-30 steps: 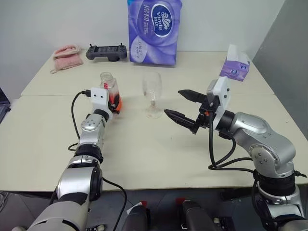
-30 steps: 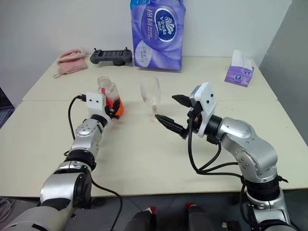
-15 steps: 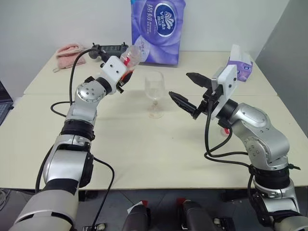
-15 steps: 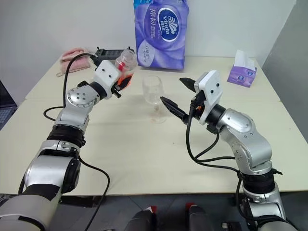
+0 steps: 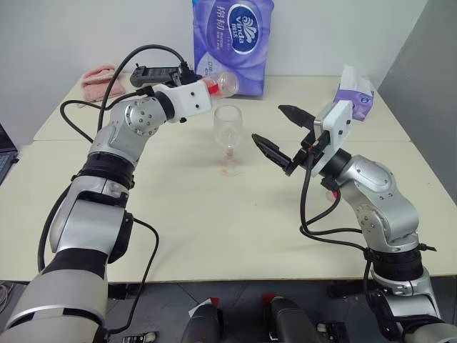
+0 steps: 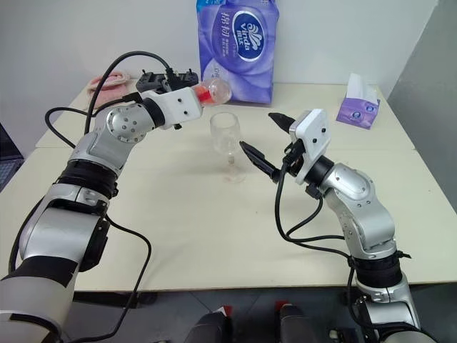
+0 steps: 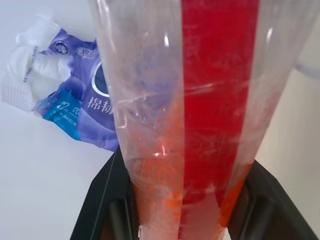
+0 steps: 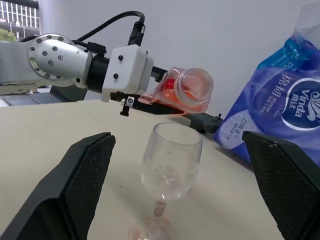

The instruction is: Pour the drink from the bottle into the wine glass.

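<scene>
Above the wine glass [image 5: 228, 133], my left gripper [image 5: 207, 94] pinches the bottle [image 5: 220, 84], tipped on its side with its open mouth over the bowl and the drink [image 8: 186, 93] pooled inside. Beside the glass, above the table [image 5: 214, 221], my right gripper [image 5: 283, 133] hangs with fingers spread wide.

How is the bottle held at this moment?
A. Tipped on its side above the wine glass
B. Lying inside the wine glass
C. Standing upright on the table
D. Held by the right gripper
A: the left gripper holds the bottle tipped sideways over the wine glass.
</scene>
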